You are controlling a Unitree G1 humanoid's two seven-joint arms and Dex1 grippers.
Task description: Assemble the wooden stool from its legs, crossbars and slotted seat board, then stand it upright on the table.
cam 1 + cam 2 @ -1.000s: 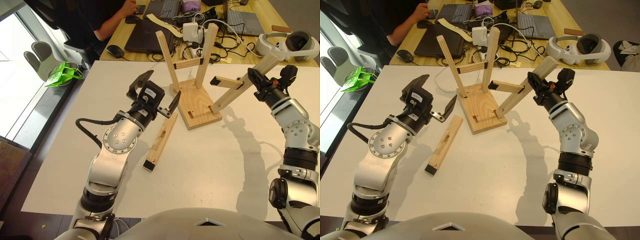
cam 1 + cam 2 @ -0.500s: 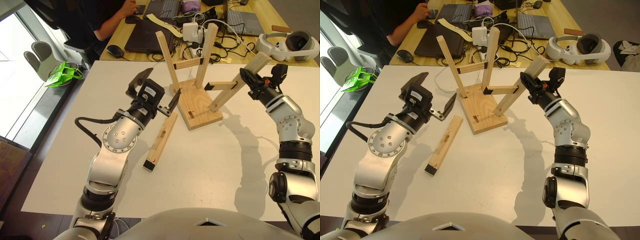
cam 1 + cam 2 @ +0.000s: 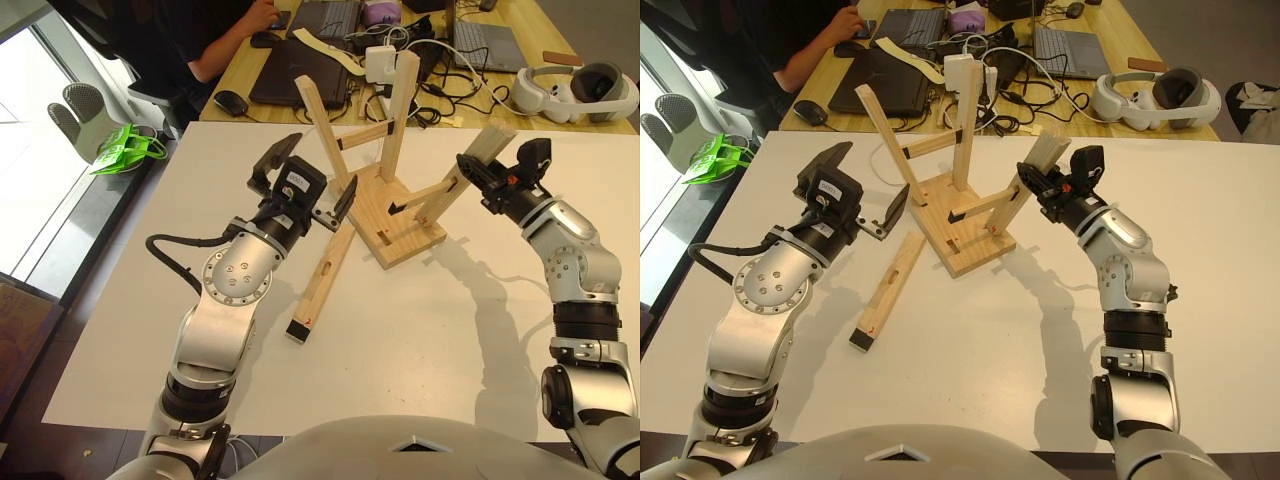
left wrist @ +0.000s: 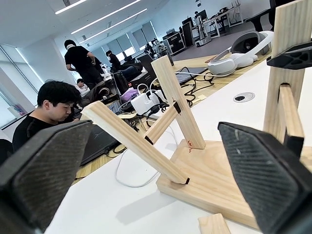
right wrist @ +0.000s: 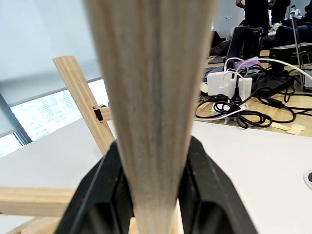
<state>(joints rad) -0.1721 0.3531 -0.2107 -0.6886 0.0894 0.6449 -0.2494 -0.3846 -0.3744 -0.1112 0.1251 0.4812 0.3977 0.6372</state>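
right gripper [image 3: 478,172]: jaws clamped on leg [image 3: 450,195] over seat board [image 3: 405,225] | left gripper [image 3: 322,168]: jaws spread near loose leg [image 3: 322,280]

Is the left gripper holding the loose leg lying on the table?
No, the left gripper is open, and the loose leg lies flat on the table.

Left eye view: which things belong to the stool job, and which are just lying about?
For the job: seat board; fitted leg pair, standing in the board; held leg with its crossbar, in the right hand; loose leg flat on the table, by the open left hand.

Lying about: laptop; white charger; mouse; headset; green bag.
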